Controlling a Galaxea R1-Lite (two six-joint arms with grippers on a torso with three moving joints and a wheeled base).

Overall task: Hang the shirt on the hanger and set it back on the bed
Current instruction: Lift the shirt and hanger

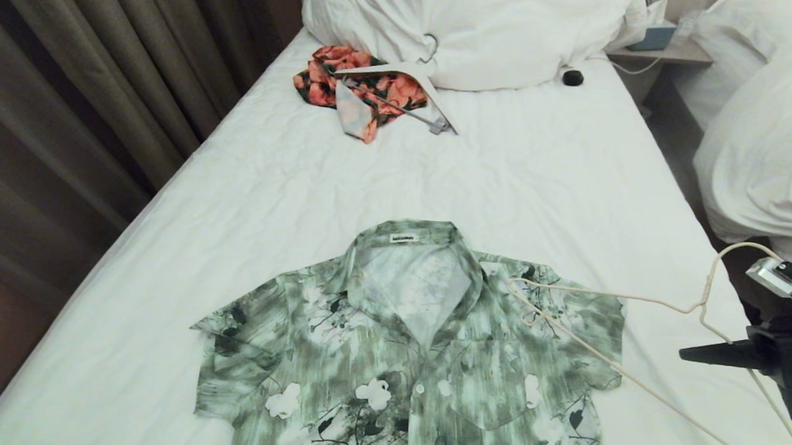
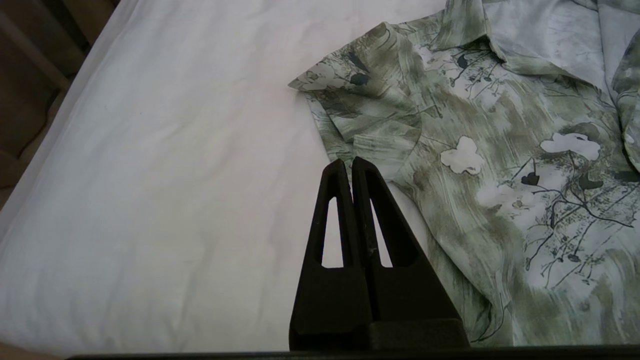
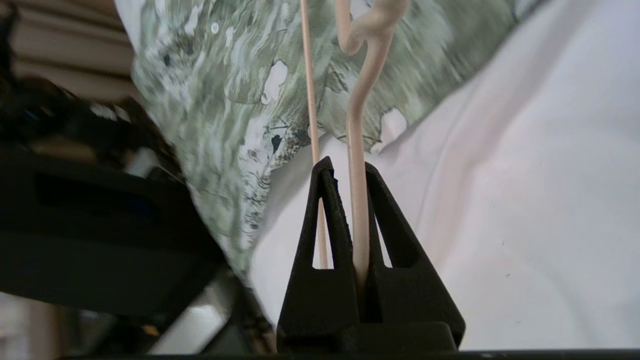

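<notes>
The shirt (image 1: 405, 348) lies flat on the bed (image 1: 516, 180), collar toward the pillow (image 1: 481, 34) at the head. Right of the shirt, the right gripper (image 3: 347, 172) pinches the hanger (image 1: 629, 336), whose far tip reaches over the shirt's right shoulder. Left of the shirt, the left gripper (image 2: 350, 165) hangs over the sheet. Beyond the shirt, before the pillow, a second garment (image 1: 361, 89) lies under another hanger (image 1: 420, 82).

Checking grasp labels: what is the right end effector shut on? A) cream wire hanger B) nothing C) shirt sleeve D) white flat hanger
A: in the right wrist view the right end effector is clamped on the wire hanger, above the shirt.
</notes>
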